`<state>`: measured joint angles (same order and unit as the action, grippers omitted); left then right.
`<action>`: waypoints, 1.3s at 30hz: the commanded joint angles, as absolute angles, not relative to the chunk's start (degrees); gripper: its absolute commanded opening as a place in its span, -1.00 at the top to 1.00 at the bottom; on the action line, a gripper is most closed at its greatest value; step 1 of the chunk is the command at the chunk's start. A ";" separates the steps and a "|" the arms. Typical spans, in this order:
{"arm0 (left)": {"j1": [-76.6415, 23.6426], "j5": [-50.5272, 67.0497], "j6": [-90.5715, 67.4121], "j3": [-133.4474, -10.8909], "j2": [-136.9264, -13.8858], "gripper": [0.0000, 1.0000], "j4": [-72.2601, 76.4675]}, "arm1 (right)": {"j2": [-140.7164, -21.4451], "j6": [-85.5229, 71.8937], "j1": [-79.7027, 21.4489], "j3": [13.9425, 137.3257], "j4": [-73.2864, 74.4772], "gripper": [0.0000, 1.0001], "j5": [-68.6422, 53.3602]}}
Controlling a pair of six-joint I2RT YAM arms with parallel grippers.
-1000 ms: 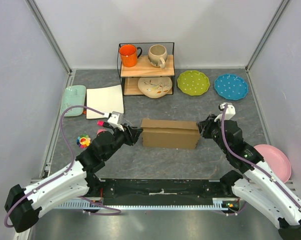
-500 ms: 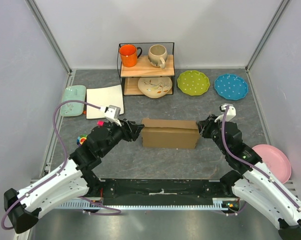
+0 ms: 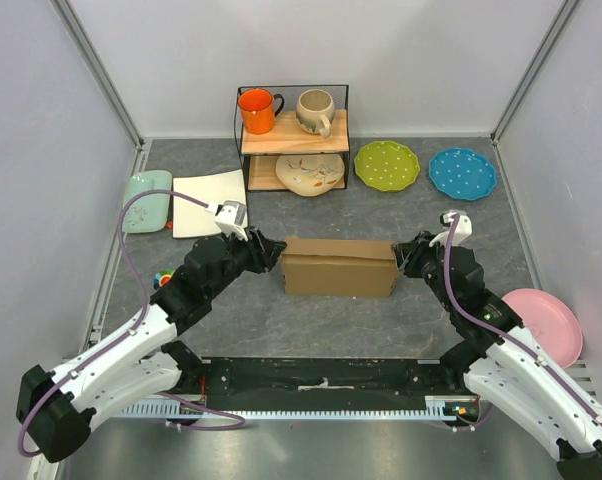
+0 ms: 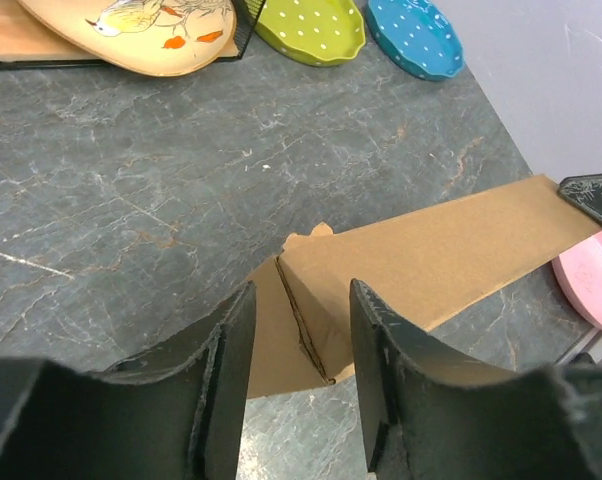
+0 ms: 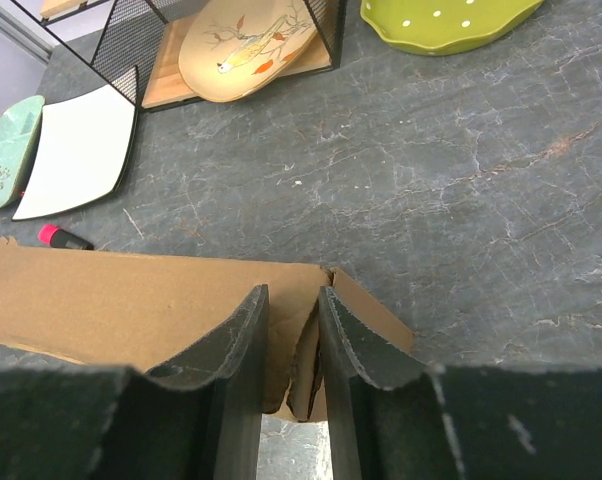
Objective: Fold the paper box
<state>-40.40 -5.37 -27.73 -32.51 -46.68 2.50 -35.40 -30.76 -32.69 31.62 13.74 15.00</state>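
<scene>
The paper box [image 3: 339,266] is a brown cardboard box lying in the middle of the table. My left gripper [image 3: 271,250] is at its left end. In the left wrist view this gripper [image 4: 301,335] is open, and the box's left end [image 4: 311,330] lies just beyond and between the fingertips, untouched. My right gripper [image 3: 406,255] is at the box's right end. In the right wrist view it [image 5: 293,300] is nearly closed, with the box's end flap [image 5: 306,365] pinched between the fingers. The box top [image 5: 131,295] stretches away to the left.
A wire rack [image 3: 293,140] at the back holds an orange mug [image 3: 257,110], a beige mug [image 3: 315,110] and a painted dish. Green [image 3: 386,165] and blue [image 3: 462,173] plates lie to its right. A white square plate [image 3: 209,203], a mint tray [image 3: 146,198] and a pink plate [image 3: 551,322] flank the arms.
My left arm has barely moved, keeping its open gripper at the box's left end. The right gripper has stayed on the right end.
</scene>
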 commanded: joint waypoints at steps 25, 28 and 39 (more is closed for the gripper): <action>-39.46 0.97 -36.30 -13.27 -50.28 0.43 22.59 | -34.72 -32.69 -32.87 29.69 18.98 0.18 14.59; -39.46 0.09 -35.69 -14.41 -48.96 0.41 20.40 | -34.19 -32.35 -32.96 34.43 20.04 0.12 15.47; -39.46 -1.93 -36.03 -15.73 -48.51 0.40 18.90 | -33.40 -31.81 -32.87 36.14 20.13 0.50 13.01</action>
<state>-39.13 -0.82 -35.83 -16.56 -46.61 29.06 -33.80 -31.22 -32.77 38.61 19.00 14.63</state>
